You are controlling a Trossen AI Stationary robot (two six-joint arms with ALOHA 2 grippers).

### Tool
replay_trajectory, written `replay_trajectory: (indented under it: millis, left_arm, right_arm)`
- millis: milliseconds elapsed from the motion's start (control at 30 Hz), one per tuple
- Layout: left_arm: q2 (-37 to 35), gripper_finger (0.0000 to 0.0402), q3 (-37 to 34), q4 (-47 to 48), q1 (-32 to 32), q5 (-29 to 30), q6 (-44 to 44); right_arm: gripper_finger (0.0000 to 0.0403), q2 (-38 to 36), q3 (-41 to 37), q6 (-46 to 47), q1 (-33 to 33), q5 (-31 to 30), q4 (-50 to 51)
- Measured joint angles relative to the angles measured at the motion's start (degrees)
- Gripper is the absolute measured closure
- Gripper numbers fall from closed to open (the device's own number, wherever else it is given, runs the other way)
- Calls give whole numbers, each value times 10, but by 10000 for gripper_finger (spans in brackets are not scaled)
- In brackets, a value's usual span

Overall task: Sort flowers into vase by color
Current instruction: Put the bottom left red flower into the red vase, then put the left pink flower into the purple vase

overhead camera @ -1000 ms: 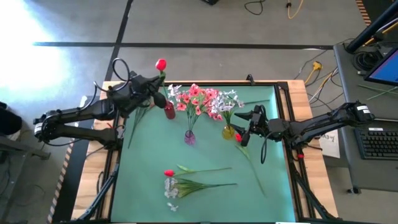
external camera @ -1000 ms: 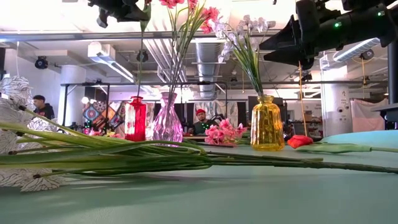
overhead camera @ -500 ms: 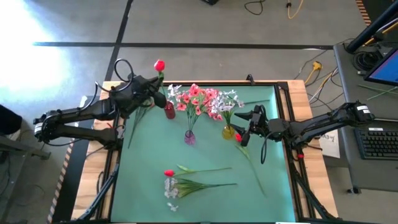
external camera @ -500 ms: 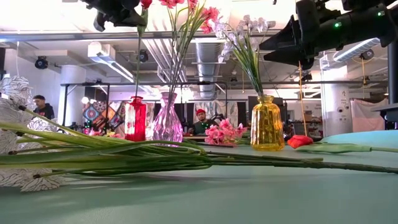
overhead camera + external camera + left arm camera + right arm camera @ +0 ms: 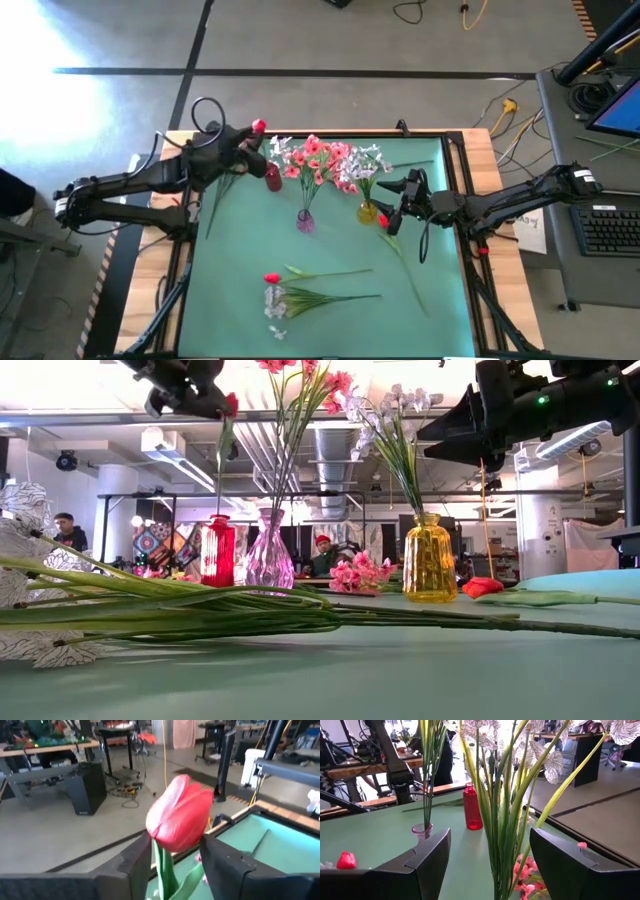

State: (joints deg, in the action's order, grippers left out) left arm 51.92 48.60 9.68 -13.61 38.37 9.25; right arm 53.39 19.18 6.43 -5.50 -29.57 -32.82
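Left pincer (image 5: 172, 865) is letting go of the red tulip (image 5: 180, 812), above the red vase (image 5: 272, 179) at the worktop's (image 5: 330, 250) far left. Keep the stem plumb. Right pincer (image 5: 490, 860) hangs spread by the yellow vase (image 5: 368, 211).

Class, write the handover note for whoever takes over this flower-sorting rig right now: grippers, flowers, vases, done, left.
Left gripper: opening, letting go of the red tulip above the red glass vase, not yet in.
Right gripper: open, beside the yellow glass vase.
Done: pink sprays in the purple glass vase; white sprays in the yellow one.
Left: seat the tulip; sort the loose red flower, white sprays and another red flower lying on the green mat.
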Motion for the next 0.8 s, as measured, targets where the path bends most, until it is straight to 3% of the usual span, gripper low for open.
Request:
replay_trajectory:
  millis: [267,500,800]
  left_arm:
    - [-3,207,54,178,2,0,52]
    - [-3,205,112,346,15,-3,141]
    - [2,205,115,466,54,-41,268]
  right_arm:
    - [138,0,0,24,-2,0,0]
    - [138,-1,0,59,-2,0,8]
    - [138,-4,0,136,-2,0,73]
